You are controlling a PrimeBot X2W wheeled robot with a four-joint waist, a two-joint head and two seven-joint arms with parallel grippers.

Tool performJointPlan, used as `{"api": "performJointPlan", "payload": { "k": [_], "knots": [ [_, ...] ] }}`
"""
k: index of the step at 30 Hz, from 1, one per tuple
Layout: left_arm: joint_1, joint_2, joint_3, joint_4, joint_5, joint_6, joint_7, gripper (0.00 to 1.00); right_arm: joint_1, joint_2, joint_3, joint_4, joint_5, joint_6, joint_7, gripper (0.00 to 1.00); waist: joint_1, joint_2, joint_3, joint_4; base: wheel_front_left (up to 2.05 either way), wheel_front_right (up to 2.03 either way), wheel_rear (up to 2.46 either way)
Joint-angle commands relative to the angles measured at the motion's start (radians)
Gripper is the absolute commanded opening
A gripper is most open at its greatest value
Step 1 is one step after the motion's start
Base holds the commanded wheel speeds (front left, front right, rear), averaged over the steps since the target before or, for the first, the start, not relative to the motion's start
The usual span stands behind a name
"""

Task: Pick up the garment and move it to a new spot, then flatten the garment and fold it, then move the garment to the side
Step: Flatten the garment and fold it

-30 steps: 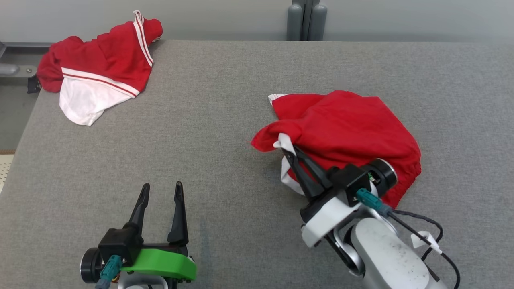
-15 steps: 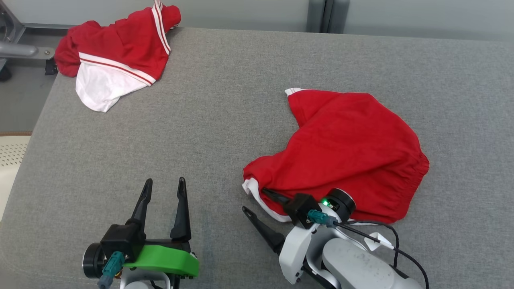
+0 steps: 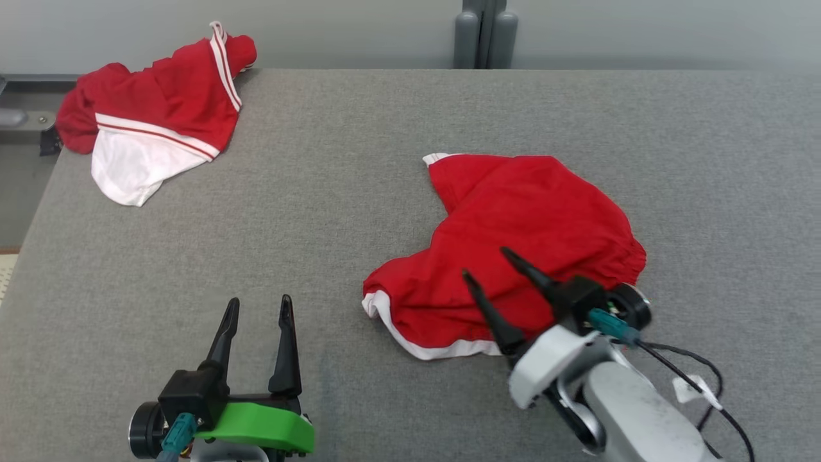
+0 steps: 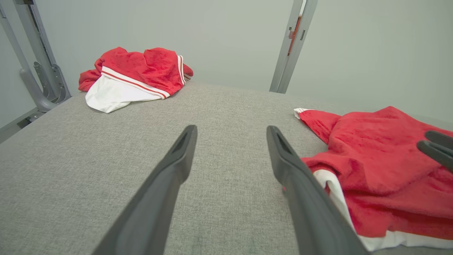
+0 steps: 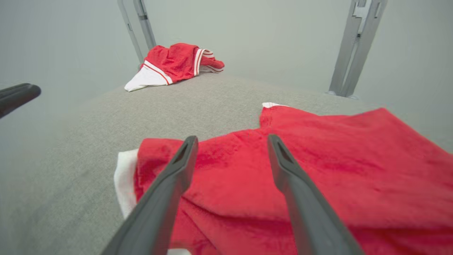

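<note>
The garment [image 3: 526,224], red shorts with white hem trim, lies loosely spread on the grey table [image 3: 353,160] at centre right. My right gripper [image 3: 484,262] hovers open over its near part, nothing between the fingers. The right wrist view has the open right gripper [image 5: 230,139] just above the red garment [image 5: 318,152]. My left gripper [image 3: 259,300] stands open over bare table at the lower left, well left of the garment. In the left wrist view the left gripper [image 4: 230,129] is open, with the garment [image 4: 371,152] to its right.
A second red and white garment [image 3: 160,109] lies bunched at the table's far left corner, partly over the edge. A grey post [image 3: 484,35] stands behind the far edge. Bare table stretches between the two garments.
My right gripper has opened and let go of the garment's white-trimmed edge, and is now lower. The garment now lies flatter on the table. The head camera shifted; the left arm stayed still.
</note>
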Motion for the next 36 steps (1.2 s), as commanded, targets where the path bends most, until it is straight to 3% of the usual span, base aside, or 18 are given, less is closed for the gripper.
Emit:
{"api": "performJointPlan", "payload": {
  "k": [1, 6, 14, 18, 24, 25, 27, 28, 29, 36],
  "knots": [
    [0.014, 0.002, 0.001, -0.003, 0.013, -0.002, -0.001, 1.00, 0.053, -0.010, -0.055, -0.033, -0.026, -0.001, -0.003, 1.00, 0.0000, 0.0000, -0.026, -0.033, 0.00, 0.00, 0.00],
    [0.031, 0.002, 0.002, -0.003, 0.019, -0.006, -0.001, 1.00, 0.198, -0.030, -0.225, -0.113, -0.105, -0.001, -0.003, 1.00, 0.0000, 0.0000, -0.042, -0.062, 0.00, 0.00, 0.00],
    [0.035, 0.002, -0.002, 0.001, 0.023, -0.014, -0.001, 1.00, 0.301, -0.043, -0.326, -0.092, -0.150, -0.001, -0.003, 1.00, 0.0000, 0.0000, -0.042, -0.073, 0.00, 0.00, 0.00],
    [0.024, 0.002, -0.006, 0.004, 0.025, -0.015, -0.001, 1.00, 0.255, -0.035, -0.347, -0.023, -0.131, -0.001, -0.001, 1.00, 0.0000, 0.0000, -0.032, -0.062, 0.00, 0.00, 0.00],
    [0.005, 0.002, -0.005, 0.008, 0.030, -0.018, -0.001, 1.00, 0.160, -0.059, -0.293, 0.129, -0.078, -0.001, 0.013, 1.00, 0.0000, 0.0000, -0.014, -0.032, 0.00, 0.00, 0.00],
    [0.004, 0.002, -0.003, 0.008, 0.032, -0.019, -0.001, 1.00, 0.142, -0.064, -0.282, 0.148, -0.069, -0.001, 0.011, 0.96, 0.0000, 0.0000, -0.012, -0.026, 0.00, 0.00, 0.00],
    [0.004, 0.002, 0.001, 0.006, 0.032, -0.016, -0.001, 1.00, 0.119, -0.067, -0.262, 0.162, -0.040, -0.001, 0.005, 0.32, 0.0000, 0.0000, -0.009, -0.021, 0.00, 0.00, 0.00],
    [0.005, 0.002, 0.003, 0.005, 0.032, -0.014, -0.001, 1.00, 0.114, -0.070, -0.256, 0.163, -0.028, -0.001, 0.004, 0.20, 0.0000, 0.0000, -0.008, -0.020, 0.00, 0.00, 0.00],
    [0.006, 0.002, 0.006, 0.004, 0.032, -0.014, -0.001, 1.00, 0.111, -0.076, -0.248, 0.159, -0.019, -0.001, 0.002, 0.00, 0.0000, 0.0000, -0.007, -0.019, 0.00, 0.00, 0.00],
    [0.016, 0.002, 0.017, -0.002, 0.024, -0.008, -0.001, 1.00, 0.145, -0.123, -0.296, 0.065, 0.013, -0.001, -0.003, 0.00, 0.0000, 0.0000, -0.003, -0.049, 0.00, 0.00, 0.00]
  ]
}}
